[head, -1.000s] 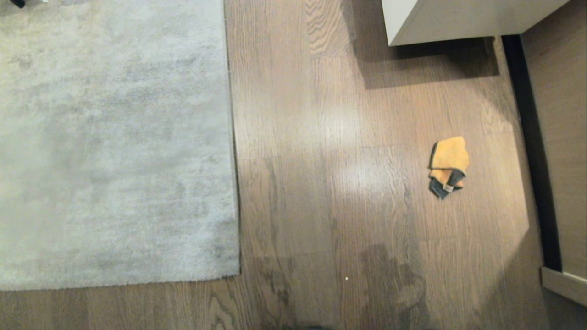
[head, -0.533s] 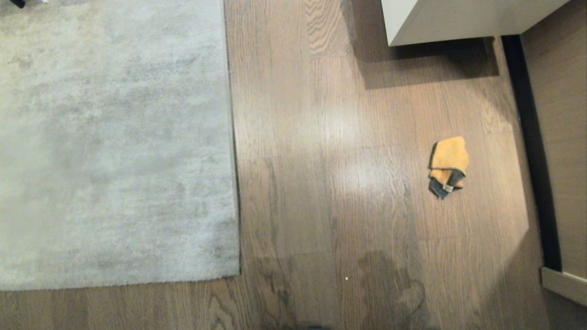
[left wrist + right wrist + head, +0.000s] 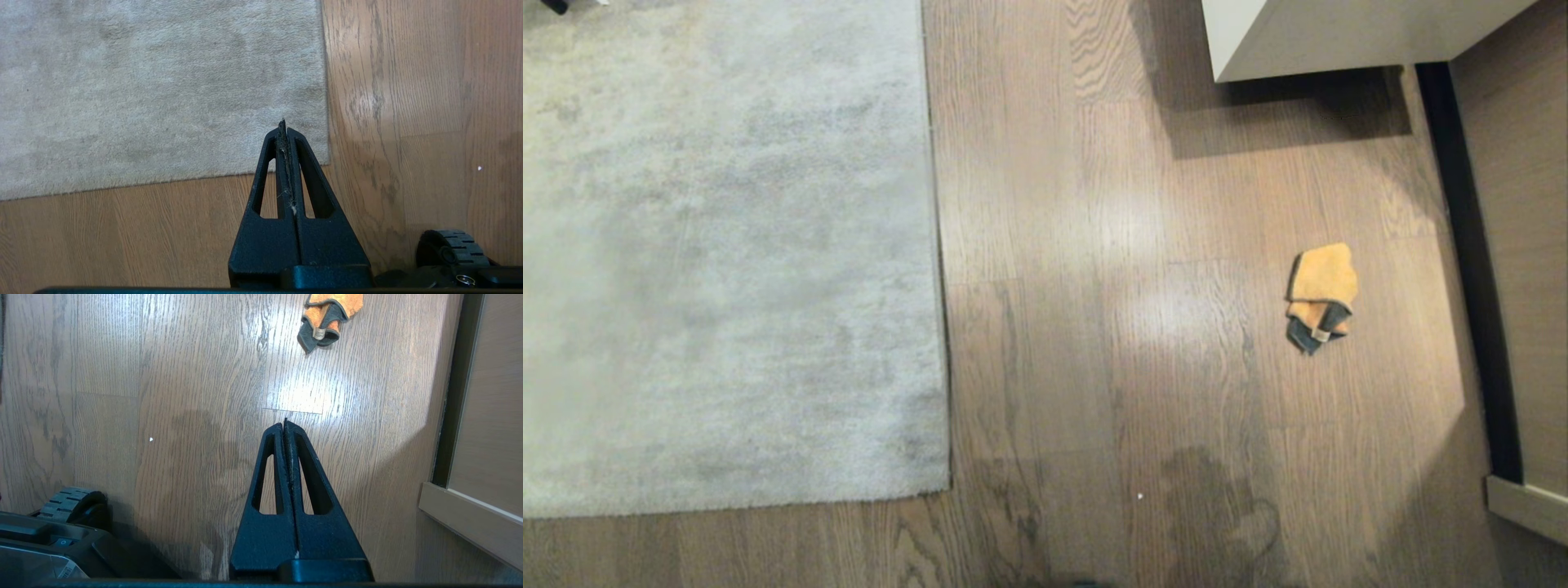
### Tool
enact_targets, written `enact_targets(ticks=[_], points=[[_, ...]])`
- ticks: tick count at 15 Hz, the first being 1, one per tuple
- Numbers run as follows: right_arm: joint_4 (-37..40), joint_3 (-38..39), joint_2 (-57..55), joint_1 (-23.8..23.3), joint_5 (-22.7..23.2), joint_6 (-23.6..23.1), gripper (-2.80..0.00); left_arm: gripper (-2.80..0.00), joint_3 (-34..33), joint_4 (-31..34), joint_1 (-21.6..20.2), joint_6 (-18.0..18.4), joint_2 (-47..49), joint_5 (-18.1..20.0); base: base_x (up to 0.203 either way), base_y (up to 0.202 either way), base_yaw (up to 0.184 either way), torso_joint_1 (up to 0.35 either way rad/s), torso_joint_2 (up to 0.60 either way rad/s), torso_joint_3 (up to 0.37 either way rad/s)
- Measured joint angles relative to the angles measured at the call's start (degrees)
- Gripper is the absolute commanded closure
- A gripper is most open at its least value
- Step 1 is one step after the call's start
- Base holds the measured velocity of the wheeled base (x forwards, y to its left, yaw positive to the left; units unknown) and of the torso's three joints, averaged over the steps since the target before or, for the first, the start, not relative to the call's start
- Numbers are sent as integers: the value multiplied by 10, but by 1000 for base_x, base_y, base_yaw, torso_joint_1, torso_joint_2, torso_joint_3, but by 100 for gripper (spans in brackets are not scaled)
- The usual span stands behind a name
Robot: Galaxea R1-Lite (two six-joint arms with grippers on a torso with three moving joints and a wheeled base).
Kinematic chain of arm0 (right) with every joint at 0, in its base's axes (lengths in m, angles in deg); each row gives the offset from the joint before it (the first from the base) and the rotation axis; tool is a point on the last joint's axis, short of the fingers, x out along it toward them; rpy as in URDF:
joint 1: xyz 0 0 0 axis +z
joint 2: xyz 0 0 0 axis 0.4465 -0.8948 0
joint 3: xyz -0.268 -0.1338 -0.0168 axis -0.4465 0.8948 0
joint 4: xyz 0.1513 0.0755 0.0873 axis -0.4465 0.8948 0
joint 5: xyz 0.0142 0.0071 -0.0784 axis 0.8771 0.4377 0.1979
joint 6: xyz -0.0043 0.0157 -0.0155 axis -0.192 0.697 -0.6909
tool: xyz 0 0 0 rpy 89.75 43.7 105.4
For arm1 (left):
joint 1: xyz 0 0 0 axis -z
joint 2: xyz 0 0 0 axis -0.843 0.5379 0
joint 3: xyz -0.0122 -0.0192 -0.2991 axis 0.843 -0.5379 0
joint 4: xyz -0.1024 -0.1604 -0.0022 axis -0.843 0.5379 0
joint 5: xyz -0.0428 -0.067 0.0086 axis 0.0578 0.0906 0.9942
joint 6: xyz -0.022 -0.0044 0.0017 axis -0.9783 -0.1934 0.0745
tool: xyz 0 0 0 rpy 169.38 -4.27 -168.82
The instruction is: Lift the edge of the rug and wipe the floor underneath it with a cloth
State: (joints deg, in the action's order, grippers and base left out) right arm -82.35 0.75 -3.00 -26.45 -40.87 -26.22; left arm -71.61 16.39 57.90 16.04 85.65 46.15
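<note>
— Where is the rug edge (image 3: 938, 269) just now?

— It lies flat on the floor (image 3: 1094, 327), its straight border running away from me and its near corner (image 3: 326, 160) squared off on the planks. I take that corner as my mark for everything else.

— And the cloth (image 3: 1321, 296)?

— Well apart from the corner, out on the bare wood on my right side, crumpled in a small heap with orange uppermost and a dark grey part at its nearer end. Nothing touches it.

— What are your grippers doing?

— My left gripper (image 3: 284, 127) hangs above the corner, its tip over the pile just inside the border, fingers pressed together and holding nothing. My right gripper (image 3: 284, 424) hangs over the planks well to the right of the corner, with the cloth farther out beyond its tip; its fingers are pressed together too, and empty.

— Anything else near?

— A pale cabinet (image 3: 1339, 37) stands beyond the cloth, far from the corner, and my wheel (image 3: 451, 249) rests on the wood close by the corner.
</note>
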Motion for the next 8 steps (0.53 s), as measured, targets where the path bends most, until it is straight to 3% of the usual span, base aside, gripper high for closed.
enact_targets(ticks=[8], points=[[0, 0, 0, 0, 0, 0, 0, 0, 0, 0, 0, 0, 0, 0, 0, 0, 0, 0, 0, 0]])
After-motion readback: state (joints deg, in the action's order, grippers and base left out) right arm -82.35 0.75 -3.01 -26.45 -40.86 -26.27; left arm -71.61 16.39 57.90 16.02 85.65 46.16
